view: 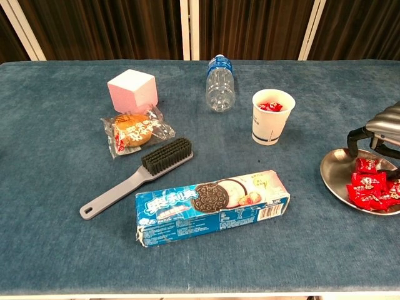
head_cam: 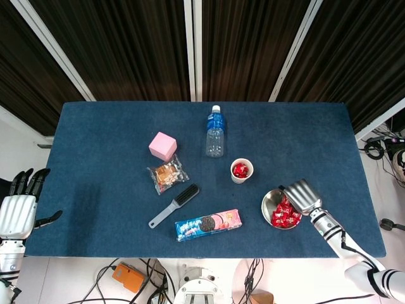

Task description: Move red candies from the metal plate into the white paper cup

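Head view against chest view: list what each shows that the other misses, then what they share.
Only the head view shows the left hand, off the table's left edge, holding nothing, and the back of the right hand over the metal plate.

Only the chest view shows the side of the white paper cup and dark fingers of the right hand reaching down at the plate's far rim.

Both show red candies on the plate and in the cup, the water bottle, pink cube, brush and cookie box.
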Controlling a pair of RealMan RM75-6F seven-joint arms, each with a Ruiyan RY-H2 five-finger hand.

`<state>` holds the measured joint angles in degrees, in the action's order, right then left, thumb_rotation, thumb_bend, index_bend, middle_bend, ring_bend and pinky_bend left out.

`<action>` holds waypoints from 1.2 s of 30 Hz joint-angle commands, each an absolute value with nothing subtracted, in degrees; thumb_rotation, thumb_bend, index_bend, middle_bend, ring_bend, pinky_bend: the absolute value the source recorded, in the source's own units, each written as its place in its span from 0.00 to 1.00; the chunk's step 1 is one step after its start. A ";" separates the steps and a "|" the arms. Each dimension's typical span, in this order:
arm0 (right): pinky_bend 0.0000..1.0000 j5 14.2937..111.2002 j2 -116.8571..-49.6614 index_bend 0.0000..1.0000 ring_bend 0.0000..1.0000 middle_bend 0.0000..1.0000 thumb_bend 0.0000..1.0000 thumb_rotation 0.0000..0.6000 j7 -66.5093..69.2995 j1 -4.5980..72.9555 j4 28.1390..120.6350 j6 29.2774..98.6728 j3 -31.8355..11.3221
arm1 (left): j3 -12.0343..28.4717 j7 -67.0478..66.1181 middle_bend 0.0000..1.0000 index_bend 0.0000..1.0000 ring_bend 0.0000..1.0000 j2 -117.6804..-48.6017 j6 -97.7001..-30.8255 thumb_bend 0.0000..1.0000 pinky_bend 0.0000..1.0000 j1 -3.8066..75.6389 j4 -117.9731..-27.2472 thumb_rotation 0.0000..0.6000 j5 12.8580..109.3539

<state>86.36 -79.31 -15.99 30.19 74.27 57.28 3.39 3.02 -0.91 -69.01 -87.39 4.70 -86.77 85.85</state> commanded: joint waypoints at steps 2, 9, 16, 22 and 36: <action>1.00 86.64 -79.67 0.48 1.00 0.91 0.42 1.00 -15.77 30.22 73.94 57.10 3.41 | 3.02 -0.84 0.10 0.07 0.00 -69.00 -87.32 0.00 0.00 4.67 -86.66 1.00 85.76; 1.00 86.92 -79.95 0.53 1.00 0.91 0.44 1.00 -15.01 30.26 73.64 56.60 3.43 | 3.08 -0.72 0.10 0.07 0.00 -69.05 -87.36 0.00 0.00 4.63 -86.49 1.00 85.73; 1.00 86.93 -79.28 0.65 1.00 0.91 0.52 1.00 -13.67 30.09 74.33 57.56 2.63 | 3.15 -0.69 0.10 0.06 0.00 -68.97 -87.29 0.00 0.00 4.64 -86.51 1.00 85.65; 1.00 87.48 -75.59 0.66 1.00 0.91 0.52 1.00 -11.30 30.39 79.61 62.34 -0.91 | 3.22 -0.75 0.10 0.05 0.00 -68.83 -87.24 0.00 0.00 4.83 -86.60 1.00 85.92; 1.00 76.11 -78.74 0.63 1.00 0.91 0.52 1.00 -18.79 41.01 86.03 54.18 -12.49 | 3.43 -1.22 0.10 0.05 0.00 -68.51 -87.53 0.00 0.00 4.81 -87.14 1.00 85.87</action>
